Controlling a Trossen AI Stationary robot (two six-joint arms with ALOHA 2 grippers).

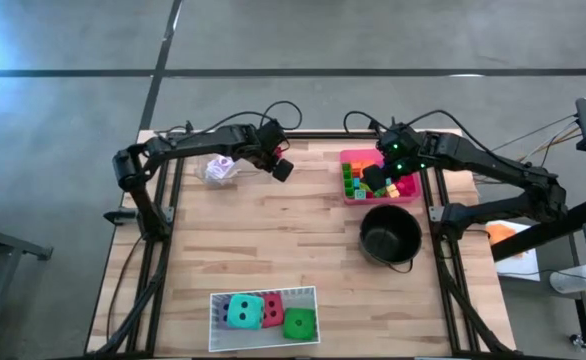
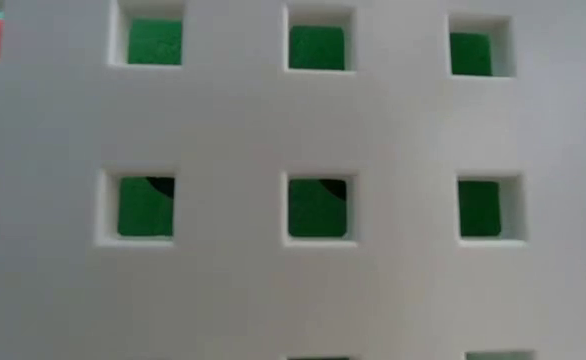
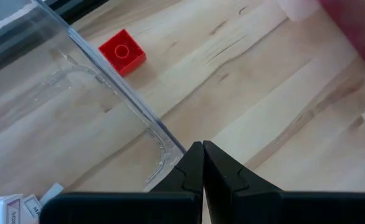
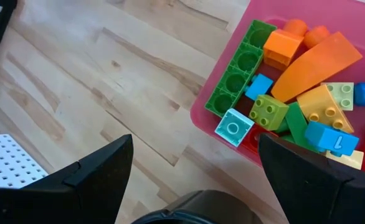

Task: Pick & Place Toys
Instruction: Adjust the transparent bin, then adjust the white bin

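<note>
Where the counter [image 1: 273, 240] came nearest, a white perforated tray [image 1: 263, 318] was seen, with the teal die [image 1: 241, 312], the red die [image 1: 272, 309] and the green die [image 1: 298, 323] resting in it. Farther off on the right, a black pot [image 1: 390, 236] was stood. Beyond it, the right gripper [image 1: 381, 178] was held over the pink tray [image 1: 351, 157] of plastic blocks [image 4: 298, 87], its jaws spread wide and empty. At the far left, the left gripper [image 3: 202, 147] was held with jaws pressed together on nothing, beside a clear tray [image 3: 76, 99], with a red block [image 3: 122, 52] lying near.
</note>
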